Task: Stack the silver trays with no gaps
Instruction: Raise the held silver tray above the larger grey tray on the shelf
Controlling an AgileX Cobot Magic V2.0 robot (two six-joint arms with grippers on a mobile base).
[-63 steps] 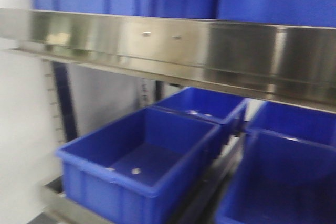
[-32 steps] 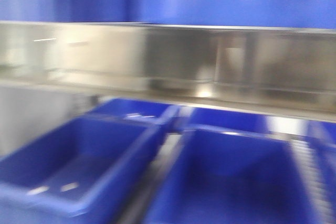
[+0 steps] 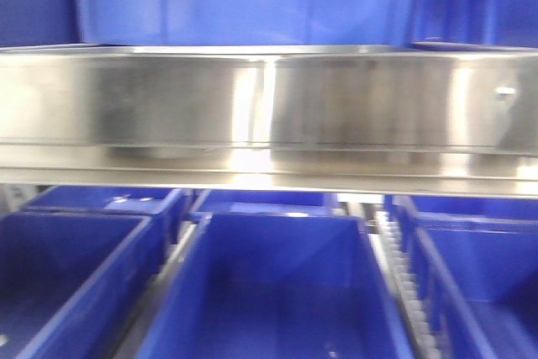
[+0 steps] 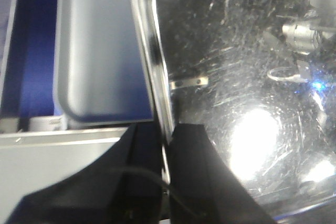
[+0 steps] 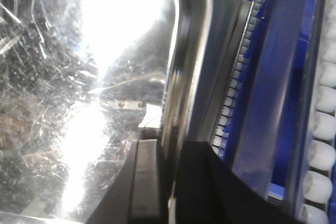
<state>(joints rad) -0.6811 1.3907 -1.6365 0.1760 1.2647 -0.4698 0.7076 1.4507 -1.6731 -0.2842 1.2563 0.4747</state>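
Both are clamped tight on the tray (image 4: 236, 77) rim: the left pincer (image 4: 167, 182) has the tray body on its right, the right pincer (image 5: 169, 182) on its left.

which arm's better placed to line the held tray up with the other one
Probably left: the left gripper clamps the held tray beside the second tray; past the right gripper is a blue bin.
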